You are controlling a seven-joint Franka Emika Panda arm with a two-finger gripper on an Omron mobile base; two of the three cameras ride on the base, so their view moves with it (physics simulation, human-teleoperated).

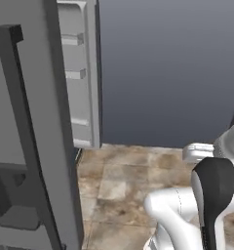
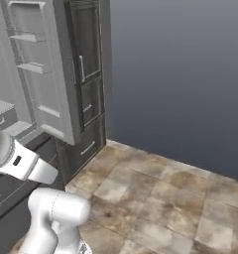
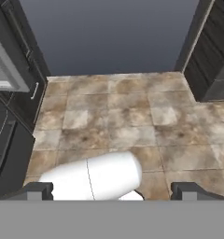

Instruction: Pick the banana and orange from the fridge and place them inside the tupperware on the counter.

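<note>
Fridge [image 2: 46, 74] door swung open, cabinets [image 2: 89, 89] beside, end effector [image 3: 112, 190] spread, apparently empty.

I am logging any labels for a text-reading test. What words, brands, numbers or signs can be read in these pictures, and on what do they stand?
None can be read.
The open fridge door and its racks are plain grey, with no lettering.
The dark cabinets carry silver handles and no labels.
The white arm bears one small dark mark in the right base view, too small to read as text.
The wall and tiled floor bear no signs.
</note>
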